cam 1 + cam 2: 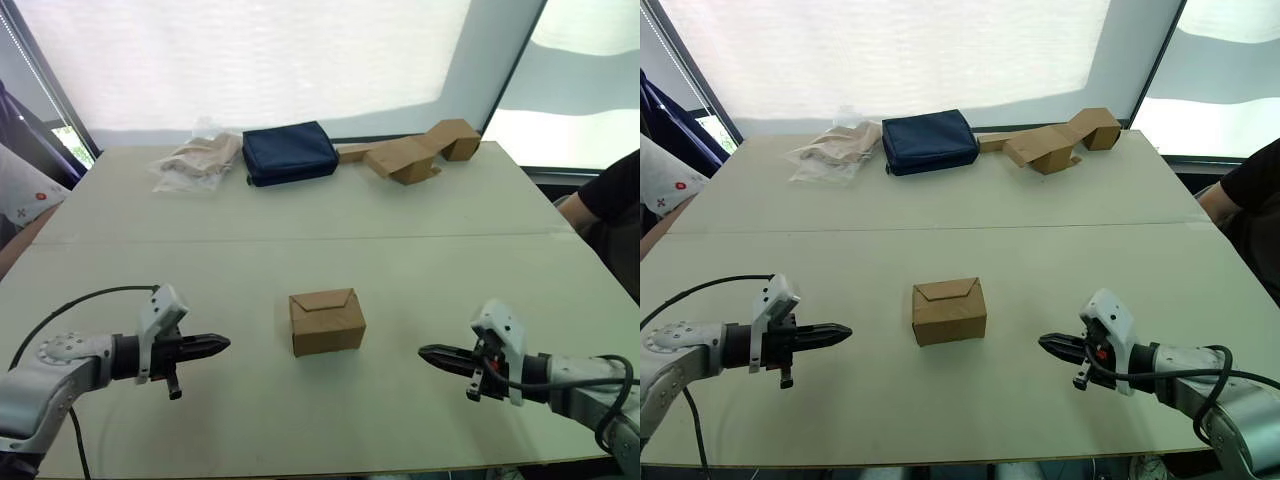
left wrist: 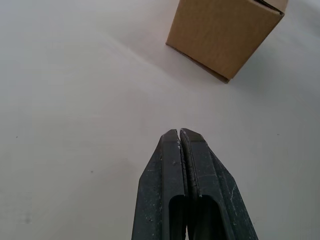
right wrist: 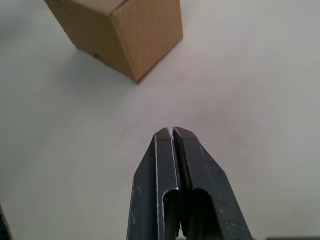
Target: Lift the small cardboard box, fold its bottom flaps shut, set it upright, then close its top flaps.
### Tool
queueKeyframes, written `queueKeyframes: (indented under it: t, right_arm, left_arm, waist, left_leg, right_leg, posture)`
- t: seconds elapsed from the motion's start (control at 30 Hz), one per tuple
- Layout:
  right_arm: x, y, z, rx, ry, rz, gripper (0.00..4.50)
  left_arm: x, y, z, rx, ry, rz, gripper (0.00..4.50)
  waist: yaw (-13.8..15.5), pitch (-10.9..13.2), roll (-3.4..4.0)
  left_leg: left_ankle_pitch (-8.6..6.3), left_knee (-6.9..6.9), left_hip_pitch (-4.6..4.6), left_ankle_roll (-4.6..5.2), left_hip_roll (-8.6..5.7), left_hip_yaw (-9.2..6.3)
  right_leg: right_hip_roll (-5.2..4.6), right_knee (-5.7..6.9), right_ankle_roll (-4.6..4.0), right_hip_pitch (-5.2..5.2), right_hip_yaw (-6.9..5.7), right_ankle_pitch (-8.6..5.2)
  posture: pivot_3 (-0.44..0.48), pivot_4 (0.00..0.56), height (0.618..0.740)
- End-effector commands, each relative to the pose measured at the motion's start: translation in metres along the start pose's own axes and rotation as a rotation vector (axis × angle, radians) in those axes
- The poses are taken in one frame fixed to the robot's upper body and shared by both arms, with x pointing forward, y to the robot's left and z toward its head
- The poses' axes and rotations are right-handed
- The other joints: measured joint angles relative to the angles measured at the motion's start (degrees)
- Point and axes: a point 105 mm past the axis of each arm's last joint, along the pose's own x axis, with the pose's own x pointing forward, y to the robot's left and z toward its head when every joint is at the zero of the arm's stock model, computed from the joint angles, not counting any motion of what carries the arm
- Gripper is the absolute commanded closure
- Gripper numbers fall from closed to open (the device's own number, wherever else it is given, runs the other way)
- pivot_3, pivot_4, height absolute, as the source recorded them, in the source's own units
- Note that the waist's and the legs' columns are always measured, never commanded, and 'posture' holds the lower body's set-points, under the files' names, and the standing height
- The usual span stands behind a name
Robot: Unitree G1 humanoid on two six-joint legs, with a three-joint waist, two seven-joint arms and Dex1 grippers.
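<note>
The small cardboard box stands upright on the pale table near its front middle. Its top flaps lie folded shut, the angled tuck edge showing on top. The bottom flaps are hidden underneath. My left gripper hovers to the box's left, shut and empty, pointing at the box. My right gripper is to the box's right, also shut and empty, pointing at the box. Neither gripper touches it.
At the table's far side lie a crumpled plastic bag, a dark blue pouch and a larger crooked flattened cardboard piece. A person's arm shows at the right edge, another person's sleeve at the left.
</note>
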Motion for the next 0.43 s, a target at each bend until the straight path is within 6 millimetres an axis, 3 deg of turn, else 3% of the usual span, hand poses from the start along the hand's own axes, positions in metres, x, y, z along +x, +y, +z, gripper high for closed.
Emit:
queueKeyframes:
  t: [0.03,0.43]
  right_arm:
    - [-0.002,0.002,0.010,-0.019,-0.060,0.002,4.50]
    - [0.001,-0.001,0.016,-0.019,-0.065,0.007,4.50]
  left_arm:
    - [-0.007,-0.003,0.003,0.017,-0.011,-0.001,4.47]
    - [-0.007,-0.006,-0.006,-0.044,-0.006,-0.020,4.47]
  waist:
    - [-0.1,0.0,0.00]
    - [0.2,0.0,0.00]
  left_leg:
    - [0.00,0.00,0.00,0.00,0.00,0.00]
    - [0.00,0.00,0.00,0.00,0.01,-0.02]
  right_leg:
    - [0.01,0.00,0.00,-0.01,0.00,0.00]
    - [-0.02,0.00,0.00,0.01,0.00,0.00]
  posture:
    - [0.000,0.150,0.740]
    - [0.000,0.150,0.740]
